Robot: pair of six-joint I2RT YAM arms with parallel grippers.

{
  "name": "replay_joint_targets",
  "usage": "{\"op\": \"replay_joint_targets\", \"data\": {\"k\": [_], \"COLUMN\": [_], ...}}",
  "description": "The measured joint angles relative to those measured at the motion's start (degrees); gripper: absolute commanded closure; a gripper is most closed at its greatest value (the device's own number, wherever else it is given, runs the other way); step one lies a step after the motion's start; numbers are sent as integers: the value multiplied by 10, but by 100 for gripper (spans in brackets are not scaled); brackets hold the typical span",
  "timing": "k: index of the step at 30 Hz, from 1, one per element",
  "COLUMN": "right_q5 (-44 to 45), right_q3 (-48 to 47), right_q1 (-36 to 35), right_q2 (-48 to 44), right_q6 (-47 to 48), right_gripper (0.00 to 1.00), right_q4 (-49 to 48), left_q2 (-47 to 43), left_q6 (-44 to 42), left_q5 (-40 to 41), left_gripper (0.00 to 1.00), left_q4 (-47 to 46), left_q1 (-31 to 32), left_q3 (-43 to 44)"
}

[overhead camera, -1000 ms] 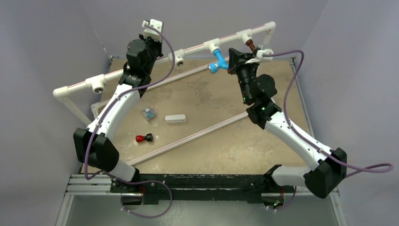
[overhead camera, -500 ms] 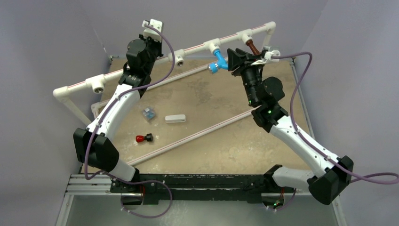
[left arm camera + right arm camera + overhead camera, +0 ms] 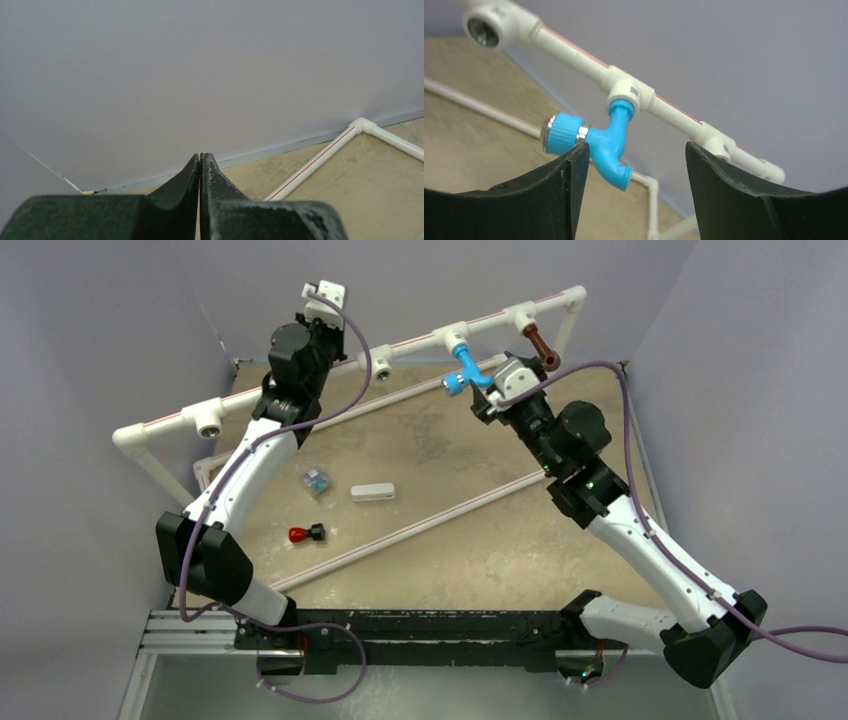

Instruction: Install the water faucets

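Blue faucet (image 3: 609, 145) seated in a white tee fitting (image 3: 631, 92), brown faucet (image 3: 541, 346) in the next tee (image 3: 521, 315). Right tool (image 3: 636, 150) spread beside the blue one; left tool (image 3: 200, 157) pressed together.

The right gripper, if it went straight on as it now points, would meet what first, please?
Probably the blue faucet, just ahead of the right gripper, off centre in its open gap; depth is unclear.

Blue faucet (image 3: 466, 371), brown faucet (image 3: 540, 346), side by side on raised white pipe (image 3: 415, 343)
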State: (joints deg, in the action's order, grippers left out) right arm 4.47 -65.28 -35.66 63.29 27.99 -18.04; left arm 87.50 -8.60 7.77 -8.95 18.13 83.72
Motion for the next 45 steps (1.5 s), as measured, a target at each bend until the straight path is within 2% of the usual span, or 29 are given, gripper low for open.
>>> {"op": "replay_joint_targets", "data": {"k": [4, 9, 13, 18, 24, 35, 39, 45], "right_q5": [-20, 24, 74, 121, 146, 161, 166, 178], "right_q3": [2, 31, 80, 105, 109, 95, 85, 73], "right_q1": [-17, -63, -80, -81, -82, -83, -83, -83], "right_q2": [-9, -3, 19, 59, 93, 159, 171, 180], "right_q6": [148, 322, 449, 560, 635, 677, 681, 702], "right_gripper": [27, 27, 27, 27, 27, 39, 52, 98], "right_q4": [51, 55, 5, -73, -156, -225, -240, -243], "left_q2": [0, 0, 0, 0, 0, 0, 0, 1], "left_q6": [0, 0, 0, 0, 0, 0, 0, 0], "left_q5": [0, 0, 0, 0, 0, 0, 0, 0], "left_gripper": [100, 100, 100, 100, 100, 100, 100, 100], "left_q4": [0, 0, 0, 0, 0, 0, 0, 0], "left_q1": [0, 0, 0, 0, 0, 0, 0, 0], "left_q3": [0, 0, 0, 0, 0, 0, 0, 0]}}
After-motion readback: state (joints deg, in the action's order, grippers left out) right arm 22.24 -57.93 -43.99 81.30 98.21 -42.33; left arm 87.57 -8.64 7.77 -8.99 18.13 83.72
